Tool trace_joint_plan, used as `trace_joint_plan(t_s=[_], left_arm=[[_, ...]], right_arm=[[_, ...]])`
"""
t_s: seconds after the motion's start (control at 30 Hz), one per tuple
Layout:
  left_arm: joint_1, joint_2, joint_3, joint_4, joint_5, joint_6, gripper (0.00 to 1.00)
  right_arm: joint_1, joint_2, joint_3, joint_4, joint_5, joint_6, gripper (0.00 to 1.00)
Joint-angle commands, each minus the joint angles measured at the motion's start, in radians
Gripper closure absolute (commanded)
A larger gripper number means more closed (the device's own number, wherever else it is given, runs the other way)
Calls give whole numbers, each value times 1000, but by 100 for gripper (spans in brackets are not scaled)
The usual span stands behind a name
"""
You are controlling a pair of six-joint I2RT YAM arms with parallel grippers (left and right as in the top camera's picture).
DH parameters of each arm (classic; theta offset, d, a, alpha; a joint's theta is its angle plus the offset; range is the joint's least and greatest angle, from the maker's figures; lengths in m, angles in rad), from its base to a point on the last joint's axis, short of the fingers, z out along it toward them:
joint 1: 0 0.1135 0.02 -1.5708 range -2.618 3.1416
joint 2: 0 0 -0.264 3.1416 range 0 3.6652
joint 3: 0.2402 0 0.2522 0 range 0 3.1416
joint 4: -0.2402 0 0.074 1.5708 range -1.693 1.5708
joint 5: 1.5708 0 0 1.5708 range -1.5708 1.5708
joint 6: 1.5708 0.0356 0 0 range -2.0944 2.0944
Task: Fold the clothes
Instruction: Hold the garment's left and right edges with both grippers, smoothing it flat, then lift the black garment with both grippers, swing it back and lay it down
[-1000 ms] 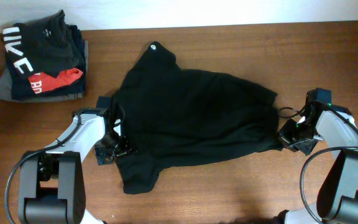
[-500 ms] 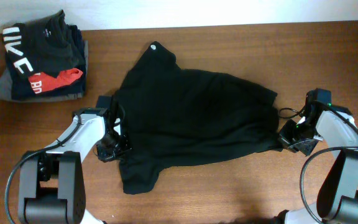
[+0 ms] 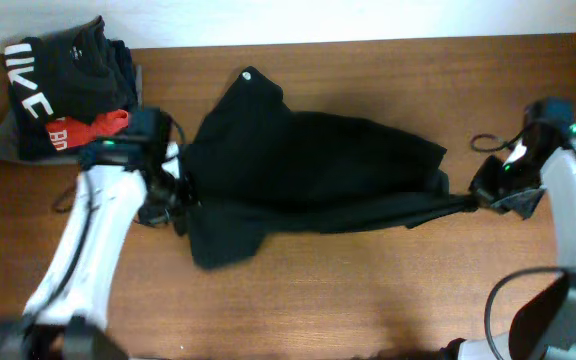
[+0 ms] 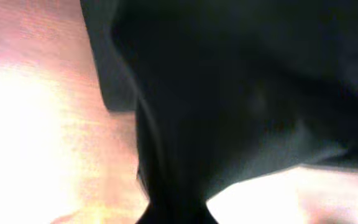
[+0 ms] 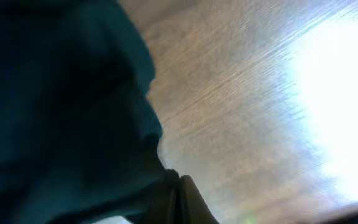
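We see the black garment point(image 3: 308, 180) spread across the middle of the tabletop point(image 3: 368, 295), stretched between our two arms. The left jaws are clenched on its left edge, and the right jaws grasp its right corner. A stack of folded garments point(image 3: 63, 105) sits at the far left corner, close beside the left arm point(image 3: 93, 225) and apart from the black cloth.

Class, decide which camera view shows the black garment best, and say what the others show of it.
The overhead view: it shows the whole black garment on the table, stretched between the left gripper and right gripper. Each wrist view shows only a blurred close-up of its dark fabric beside bare wood.
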Motion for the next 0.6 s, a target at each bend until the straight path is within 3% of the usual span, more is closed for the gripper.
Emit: trace_joint_plan(t_s=[0.0, 0.57], left_arm=[[-2, -107, 116, -51, -5, 13, 99], [-1, -366, 454, -289, 19, 12, 100]], right_arm=[[-3, -42, 126, -66, 3, -28, 96], [-2, -256, 612, -411, -98, -125, 96]])
